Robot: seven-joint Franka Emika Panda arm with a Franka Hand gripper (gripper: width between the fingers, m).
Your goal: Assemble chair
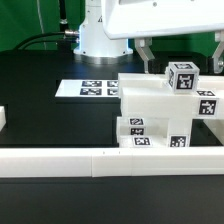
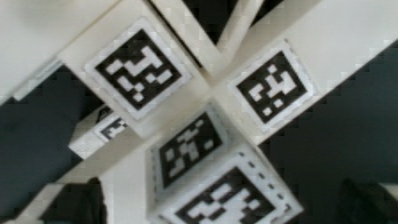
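Hand spread wide, gripping nothing, its fingers poised to either side of the topmost tagged post. Chair stands on the counter, just behind the low white wall.

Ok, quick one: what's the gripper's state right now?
The gripper is open, holding nothing, its jaws wide above the chunky white plastic chair assembly.

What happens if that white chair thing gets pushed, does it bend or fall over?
Likely stiff: the chair looks built of chunky plastic slabs. Rolling seems unlikely, since its parts are boxy and flat-sided. The small post perched on top looks likeliest to tip or slide, if it is only loosely seated.
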